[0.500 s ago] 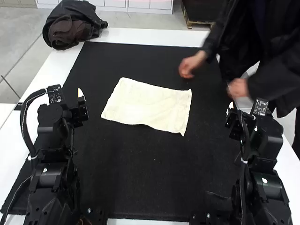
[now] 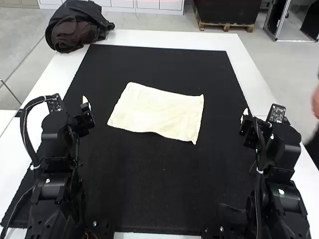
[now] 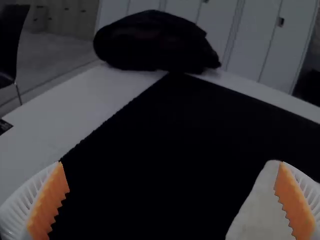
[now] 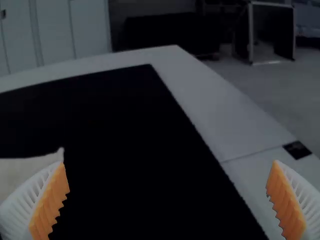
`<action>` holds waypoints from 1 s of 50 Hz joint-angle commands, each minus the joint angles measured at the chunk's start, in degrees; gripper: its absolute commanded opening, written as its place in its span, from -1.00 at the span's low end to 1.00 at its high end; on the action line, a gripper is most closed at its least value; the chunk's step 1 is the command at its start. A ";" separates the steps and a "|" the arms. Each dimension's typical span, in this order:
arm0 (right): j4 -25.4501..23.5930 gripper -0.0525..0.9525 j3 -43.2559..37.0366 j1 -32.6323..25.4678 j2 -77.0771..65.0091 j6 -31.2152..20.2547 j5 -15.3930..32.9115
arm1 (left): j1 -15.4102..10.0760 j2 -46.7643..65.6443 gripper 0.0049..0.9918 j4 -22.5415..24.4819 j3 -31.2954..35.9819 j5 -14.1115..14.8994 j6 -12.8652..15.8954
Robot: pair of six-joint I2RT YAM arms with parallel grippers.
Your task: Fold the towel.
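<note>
A cream towel (image 2: 157, 111) lies spread on the black mat, slightly askew, its corners free of both grippers. My left gripper (image 2: 86, 107) is held off to the towel's left, and my right gripper (image 2: 245, 119) stands apart from it on the right. In the left wrist view the left gripper (image 3: 172, 200) is wide open, with part of the towel (image 3: 262, 210) beyond one finger. The right wrist view has the right gripper (image 4: 167, 200) wide open too, and a towel corner (image 4: 30, 172) shows past one finger.
The black mat (image 2: 149, 184) covers most of the white table (image 2: 249, 74). A dark bag (image 2: 77, 27) rests at the table's back left corner. Part of a person's hand (image 2: 316, 102) is at the far right edge, off the table.
The person beside the table has moved away to the right, hands no longer over the mat. My left gripper has shifted very slightly. The towel and the right arm have kept still.
</note>
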 commanded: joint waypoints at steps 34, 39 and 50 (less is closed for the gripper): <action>0.46 0.92 -0.34 -0.45 -0.49 -1.27 0.47 | -1.03 -0.27 0.95 4.90 -0.25 -0.50 14.53; 0.64 0.92 -0.34 -0.54 -0.40 -1.36 0.47 | -1.64 -0.36 0.95 4.81 -0.25 -0.59 14.35; 0.64 0.92 -0.34 -0.63 -0.49 -1.36 0.47 | -1.91 -0.36 0.95 4.63 -0.34 -0.50 14.09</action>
